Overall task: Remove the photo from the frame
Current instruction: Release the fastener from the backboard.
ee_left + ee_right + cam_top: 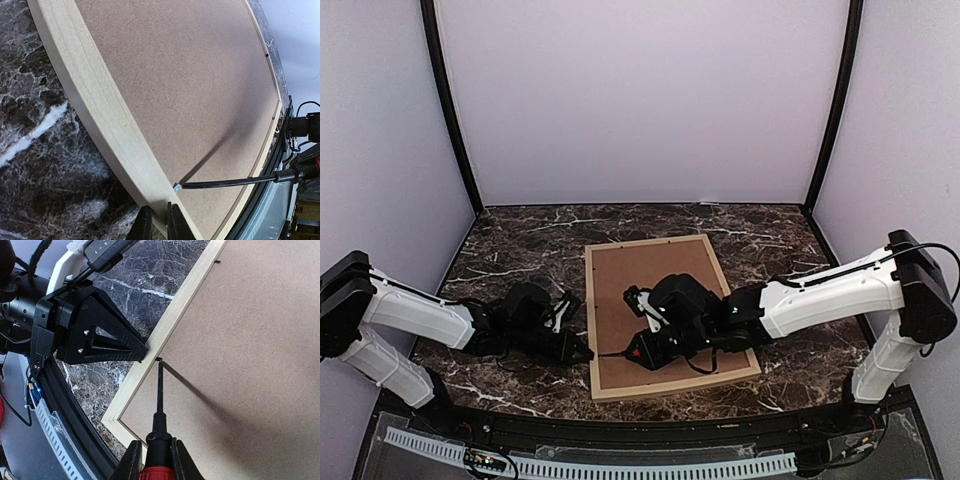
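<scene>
The frame [591, 310] of light wood lies face down on the table, and its brown backing board [655, 275] fills it. The photo is hidden under that board. My right gripper [155, 460] is shut on a red-handled screwdriver [159, 395]. The screwdriver's tip touches a small tab [177, 187] at the inner edge of the frame's left rail [90, 95], near the front corner. My left gripper [160, 225] is slightly open, and its tips rest on the outer side of that same rail [170, 325], right beside the tab.
The dark marble tabletop [520, 240] surrounds the frame, with pale walls and black posts behind and at the sides. A black ledge with a white cable track [620, 465] runs along the near edge, close to the frame's front rail.
</scene>
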Robot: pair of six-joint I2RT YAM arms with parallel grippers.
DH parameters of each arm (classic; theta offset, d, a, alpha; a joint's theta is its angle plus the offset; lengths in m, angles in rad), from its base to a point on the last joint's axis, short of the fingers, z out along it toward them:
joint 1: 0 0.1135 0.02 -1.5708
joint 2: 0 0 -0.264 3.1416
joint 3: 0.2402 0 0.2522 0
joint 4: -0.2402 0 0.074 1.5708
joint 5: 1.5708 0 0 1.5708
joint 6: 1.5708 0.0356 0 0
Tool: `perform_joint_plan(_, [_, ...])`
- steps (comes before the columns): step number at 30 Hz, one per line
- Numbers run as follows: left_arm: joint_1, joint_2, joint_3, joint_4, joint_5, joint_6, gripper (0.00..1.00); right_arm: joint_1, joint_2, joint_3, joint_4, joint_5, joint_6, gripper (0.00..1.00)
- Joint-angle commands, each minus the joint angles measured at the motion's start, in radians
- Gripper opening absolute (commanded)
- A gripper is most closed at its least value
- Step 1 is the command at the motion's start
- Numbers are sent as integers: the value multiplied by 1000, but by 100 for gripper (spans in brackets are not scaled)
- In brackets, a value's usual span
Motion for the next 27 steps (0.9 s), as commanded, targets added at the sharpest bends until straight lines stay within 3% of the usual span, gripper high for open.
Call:
perform_joint_plan(1, [-18, 63, -29, 4, 20, 24, 11, 45, 60, 64, 237, -83, -3, 0])
perform_joint_plan(27, [-20, 88, -40, 38, 31, 15, 10, 87, 56, 200, 225, -81, -47, 0])
